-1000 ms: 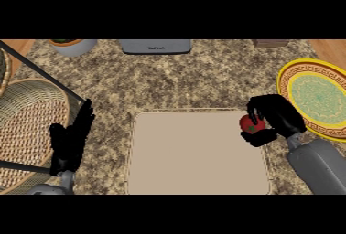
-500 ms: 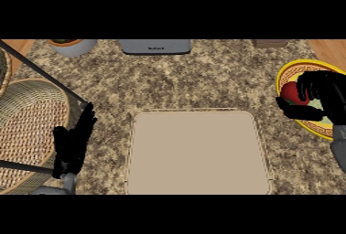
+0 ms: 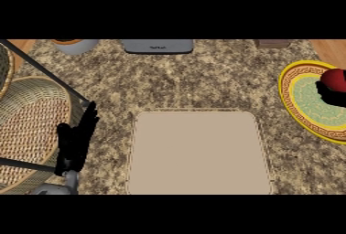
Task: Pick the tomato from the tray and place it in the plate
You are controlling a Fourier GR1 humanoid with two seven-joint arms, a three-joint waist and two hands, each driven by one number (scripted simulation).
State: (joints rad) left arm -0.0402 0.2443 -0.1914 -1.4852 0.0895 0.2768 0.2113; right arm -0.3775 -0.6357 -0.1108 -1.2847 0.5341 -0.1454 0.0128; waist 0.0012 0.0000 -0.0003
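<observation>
- The beige tray (image 3: 199, 153) lies nearest on the speckled worktop (image 3: 202, 82), with nothing on it.
- Left of the tray, the left robot hand (image 3: 76, 141) rests released, fingers straight and pointing away, beside a woven wicker basket (image 3: 30, 130) crossed by dark bars.
- Right of the tray and farther back, the yellow-rimmed plate (image 3: 297, 98) with a green centre is cut by the picture's edge.
- The tomato (image 3: 334, 80) sits over that plate; dark fingers of the right robot hand (image 3: 332, 97) show just below it, mostly out of view, so I cannot tell its grip.
- Half a second ago that hand stood farther inside the view, covering the plate.
- Beyond the tray, a grey appliance (image 3: 158, 45), a grey pot (image 3: 74, 45) and a brown object (image 3: 273, 43) are cut off at the top.
</observation>
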